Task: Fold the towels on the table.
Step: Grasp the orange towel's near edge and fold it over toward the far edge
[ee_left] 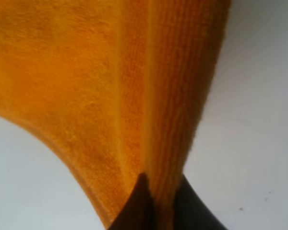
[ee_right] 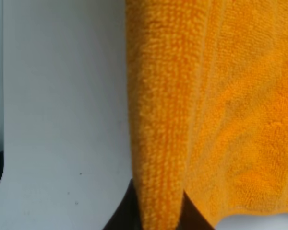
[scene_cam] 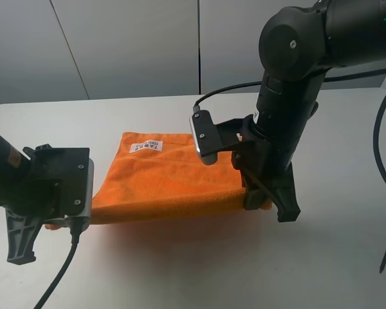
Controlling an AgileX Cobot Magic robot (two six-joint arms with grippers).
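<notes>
The orange towel (scene_cam: 170, 180) lies on the white table (scene_cam: 199, 264), its near edge lifted a little off the surface between the two grippers. A white label (scene_cam: 145, 146) shows near its far left corner. My left gripper (scene_cam: 55, 223) is shut on the towel's near left corner, and the left wrist view shows the cloth (ee_left: 149, 96) pinched between dark fingertips (ee_left: 137, 211). My right gripper (scene_cam: 260, 199) is shut on the near right corner, where the cloth (ee_right: 163, 120) runs down between the fingertips (ee_right: 127, 213).
Black cables (scene_cam: 58, 277) hang at the right edge (scene_cam: 379, 148) and trail from the left arm. The right arm's wrist camera (scene_cam: 204, 137) juts out over the towel. A grey wall (scene_cam: 128, 45) stands behind the table's far edge.
</notes>
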